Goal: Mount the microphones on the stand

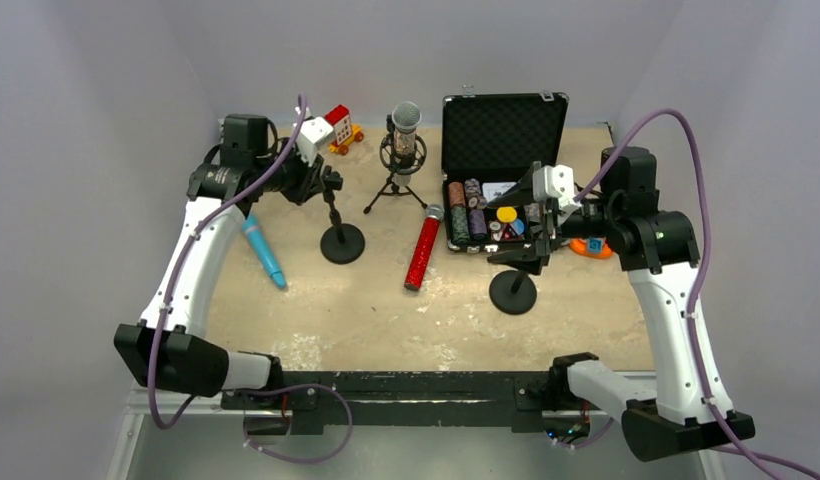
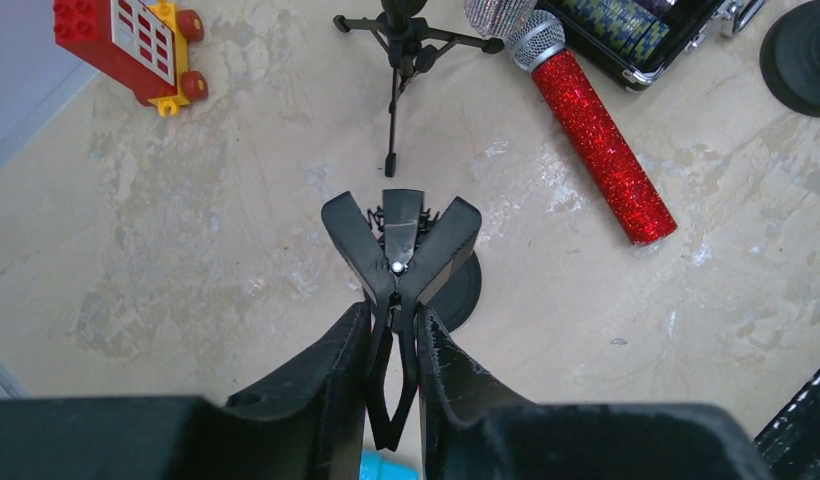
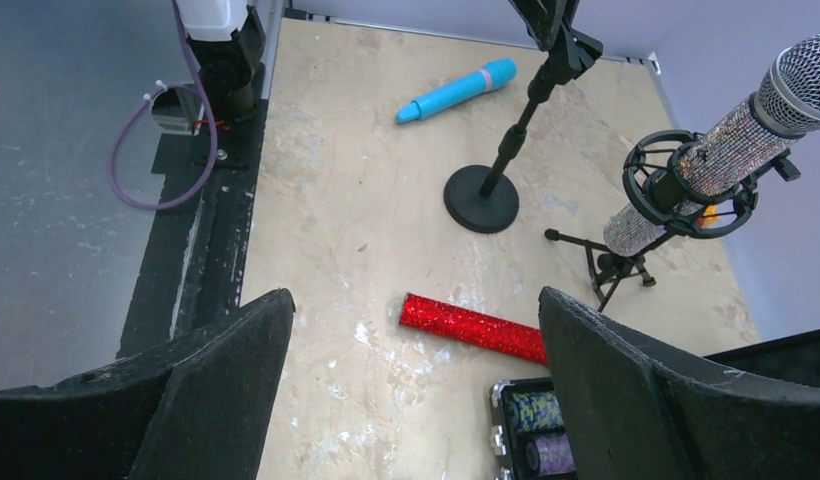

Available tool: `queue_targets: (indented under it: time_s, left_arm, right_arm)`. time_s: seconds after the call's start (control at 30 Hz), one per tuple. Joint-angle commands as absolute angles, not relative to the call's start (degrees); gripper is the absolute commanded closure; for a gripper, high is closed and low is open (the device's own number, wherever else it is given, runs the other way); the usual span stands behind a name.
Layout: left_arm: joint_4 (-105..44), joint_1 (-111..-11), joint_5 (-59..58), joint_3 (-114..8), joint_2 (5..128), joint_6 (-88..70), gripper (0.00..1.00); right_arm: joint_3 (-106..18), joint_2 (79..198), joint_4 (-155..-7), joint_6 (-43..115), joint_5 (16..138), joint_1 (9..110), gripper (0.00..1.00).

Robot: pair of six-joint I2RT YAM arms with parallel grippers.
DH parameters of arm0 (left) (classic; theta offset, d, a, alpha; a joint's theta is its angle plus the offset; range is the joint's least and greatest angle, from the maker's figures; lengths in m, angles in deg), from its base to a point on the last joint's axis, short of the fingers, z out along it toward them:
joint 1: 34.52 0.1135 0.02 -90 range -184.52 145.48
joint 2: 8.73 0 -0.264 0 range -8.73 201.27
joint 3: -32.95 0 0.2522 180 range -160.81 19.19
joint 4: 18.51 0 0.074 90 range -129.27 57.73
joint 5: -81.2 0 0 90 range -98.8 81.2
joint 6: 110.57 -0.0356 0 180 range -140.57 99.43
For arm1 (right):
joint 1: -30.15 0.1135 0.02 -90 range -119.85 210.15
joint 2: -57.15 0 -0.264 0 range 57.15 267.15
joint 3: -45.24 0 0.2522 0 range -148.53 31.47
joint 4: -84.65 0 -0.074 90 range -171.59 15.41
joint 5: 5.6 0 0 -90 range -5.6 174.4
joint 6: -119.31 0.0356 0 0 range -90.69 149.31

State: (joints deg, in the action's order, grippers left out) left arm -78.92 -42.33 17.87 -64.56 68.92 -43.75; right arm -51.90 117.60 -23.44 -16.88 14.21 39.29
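A silver-glitter microphone (image 1: 405, 125) (image 3: 706, 170) sits in the shock mount of a small tripod stand at the back. Loose on the table lie a red-glitter microphone (image 1: 423, 250) (image 2: 601, 140) (image 3: 476, 327) and a light-blue one (image 1: 264, 252) (image 3: 456, 90). A black round-base stand (image 1: 342, 243) (image 3: 481, 198) carries a spring clip (image 2: 401, 235) on top. My left gripper (image 1: 326, 180) (image 2: 394, 318) is shut on that clip's two handles, and the clip's mouth holds nothing. Another round-base stand (image 1: 512, 291) is below my right gripper (image 1: 516, 225) (image 3: 416, 295), which hangs open and holds nothing.
An open black case (image 1: 504, 130) of poker chips stands at the back right, next to my right gripper. A red and white toy block vehicle (image 1: 336, 128) (image 2: 131, 45) sits at the back left. An orange object (image 1: 591, 247) lies by the right arm. Walls close in three sides.
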Motion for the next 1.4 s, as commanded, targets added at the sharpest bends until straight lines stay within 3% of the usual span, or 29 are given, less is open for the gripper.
queue_targets:
  time_s: [0.0, 0.07, 0.4, 0.6, 1.07, 1.1, 1.23, 1.37]
  left_arm:
    - [-77.2, -41.8, 18.9, -63.4, 64.7, -44.5, 0.88]
    - [-77.0, -41.8, 19.8, -62.3, 62.9, -44.1, 1.00]
    - [-77.1, -45.6, 38.2, -57.1, 54.5, -42.5, 1.00]
    - [-75.6, -54.6, 33.7, -55.3, 54.9, -41.8, 1.00]
    - [-70.3, -61.7, 29.3, -48.9, 54.3, -38.9, 1.00]
    - [-69.6, -62.2, 29.1, -48.3, 54.4, -38.0, 0.98]
    - [-69.3, -62.6, 27.4, -47.0, 54.2, -34.1, 0.65]
    - [-69.3, -62.6, 27.2, -47.4, 52.1, -30.9, 0.42]
  right_arm:
    - [-52.6, 118.4, -23.8, -17.7, 13.7, 40.5, 0.05]
    - [-52.9, 119.0, -23.8, -17.8, 14.7, 41.5, 0.06]
    - [-56.8, 123.8, -22.3, -24.7, 19.3, 53.1, 0.04]
    - [-56.9, 126.9, -28.3, -26.2, 18.9, 58.5, 0.01]
    - [-50.2, 127.2, -35.9, -18.7, 16.7, 60.5, 0.01]
    - [-49.7, 127.1, -36.3, -18.4, 16.8, 60.5, 0.01]
    - [-47.6, 126.1, -36.9, -18.0, 17.3, 60.5, 0.01]
    - [-46.1, 124.9, -36.9, -18.0, 17.9, 60.5, 0.01]
